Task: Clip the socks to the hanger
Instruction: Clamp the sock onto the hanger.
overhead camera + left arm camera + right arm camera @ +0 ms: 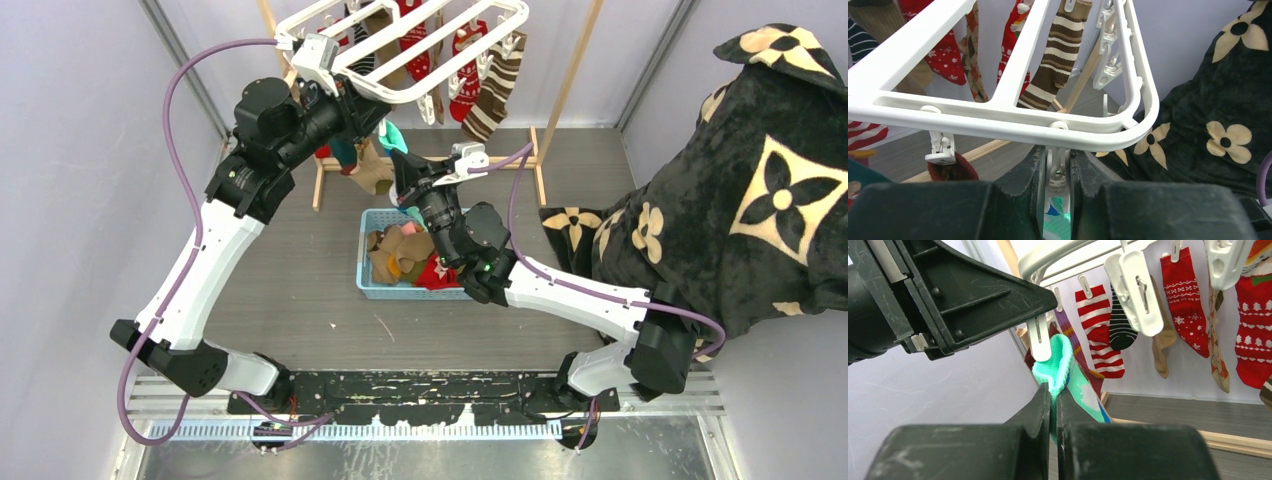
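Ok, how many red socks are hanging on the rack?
3 in the right wrist view: a red-and-white striped sock at left, a snowflake sock mid-frame, a tree-patterned sock at the right edge. Others may be hidden.

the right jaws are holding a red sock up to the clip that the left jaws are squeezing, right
Not red: the sock in the right jaws is mint green, as the right wrist view shows. The left jaws do squeeze the clip.
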Controlling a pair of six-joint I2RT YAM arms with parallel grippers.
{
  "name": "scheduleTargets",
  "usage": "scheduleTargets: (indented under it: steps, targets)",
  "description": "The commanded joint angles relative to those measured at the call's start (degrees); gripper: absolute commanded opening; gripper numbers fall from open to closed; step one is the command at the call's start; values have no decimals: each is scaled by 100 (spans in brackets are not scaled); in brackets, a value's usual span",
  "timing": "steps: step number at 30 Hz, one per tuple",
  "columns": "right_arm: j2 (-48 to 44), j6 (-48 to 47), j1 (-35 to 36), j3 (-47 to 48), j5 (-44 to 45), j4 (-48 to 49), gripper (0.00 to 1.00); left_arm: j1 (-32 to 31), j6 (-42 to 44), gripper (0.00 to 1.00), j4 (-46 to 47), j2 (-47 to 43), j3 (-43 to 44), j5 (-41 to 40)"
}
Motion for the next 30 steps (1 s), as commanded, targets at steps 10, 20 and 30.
scheduleTargets:
  steps: [10, 20, 30]
  targets:
    - [6, 92, 78, 347, -107, 408, 1, -71, 34, 2, 153, -220, -36, -9]
    - [-56, 208, 105, 348, -22, 591, 1, -75, 68, 2, 188, -229, -90, -35]
    - [172, 496, 166, 572, 98, 748, 1, -76, 106, 2, 254, -248, -126, -61]
